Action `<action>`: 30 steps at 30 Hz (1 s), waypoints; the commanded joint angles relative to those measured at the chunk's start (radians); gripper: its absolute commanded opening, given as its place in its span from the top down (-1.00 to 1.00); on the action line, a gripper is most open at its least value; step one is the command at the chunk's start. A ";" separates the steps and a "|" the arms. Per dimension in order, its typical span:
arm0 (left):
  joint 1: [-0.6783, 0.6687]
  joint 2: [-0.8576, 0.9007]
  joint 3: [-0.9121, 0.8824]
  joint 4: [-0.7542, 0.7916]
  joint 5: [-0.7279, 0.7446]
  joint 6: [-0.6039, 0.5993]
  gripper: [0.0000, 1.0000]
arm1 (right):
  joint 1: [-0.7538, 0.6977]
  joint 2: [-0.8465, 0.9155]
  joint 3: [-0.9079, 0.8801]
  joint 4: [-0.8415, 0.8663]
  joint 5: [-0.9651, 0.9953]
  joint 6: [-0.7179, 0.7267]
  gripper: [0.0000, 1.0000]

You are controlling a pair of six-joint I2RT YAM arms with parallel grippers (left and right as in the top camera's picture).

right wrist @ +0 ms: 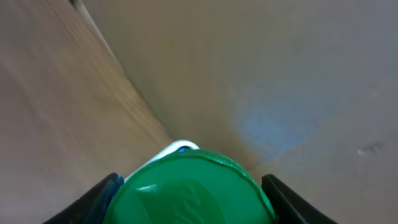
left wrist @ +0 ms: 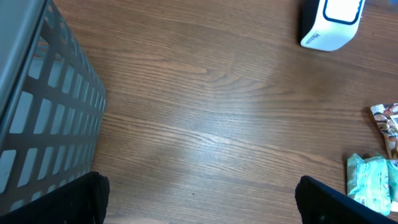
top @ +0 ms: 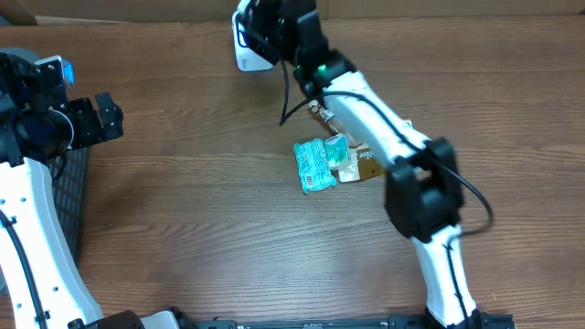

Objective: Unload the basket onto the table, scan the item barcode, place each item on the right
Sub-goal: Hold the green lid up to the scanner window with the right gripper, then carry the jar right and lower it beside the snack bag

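Note:
In the right wrist view my right gripper (right wrist: 193,194) is shut on the item, a round container with a green embossed lid (right wrist: 186,186) that fills the gap between both black fingers. A white edge of the scanner (right wrist: 180,147) peeks out just behind the lid. From overhead, the right gripper (top: 262,27) hangs at the table's far edge, right over the white barcode scanner (top: 245,55); the item itself is hidden under the arm there. My left gripper (top: 99,117) stands open at the far left, with bare wood between its fingers (left wrist: 87,196).
Teal packets (top: 315,163) and a brown packet (top: 367,164) lie mid-table under the right arm. They also show at the right edge of the left wrist view, the teal packet (left wrist: 373,183) below a snack packet (left wrist: 385,121). A grey mesh basket (left wrist: 37,112) stands by the left gripper.

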 commanded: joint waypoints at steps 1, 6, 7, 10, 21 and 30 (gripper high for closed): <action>-0.005 0.006 0.003 0.002 0.011 0.012 -0.99 | -0.009 -0.205 0.022 -0.175 -0.160 0.357 0.01; -0.005 0.006 0.003 0.002 0.011 0.012 -0.98 | -0.023 -0.283 0.022 -0.546 -0.258 0.436 0.01; -0.005 0.006 0.003 0.002 0.011 0.012 -0.99 | -0.024 -0.288 0.022 -0.623 -0.257 0.436 0.01; -0.005 0.006 0.003 0.002 0.011 0.012 -0.99 | -0.032 -0.288 0.022 -0.813 -0.254 0.435 -0.12; -0.005 0.006 0.003 0.002 0.011 0.012 -0.99 | -0.149 -0.275 -0.045 -1.166 0.103 0.511 -0.15; -0.005 0.006 0.003 0.002 0.011 0.012 -0.99 | -0.418 -0.275 -0.297 -1.045 0.103 0.616 -0.06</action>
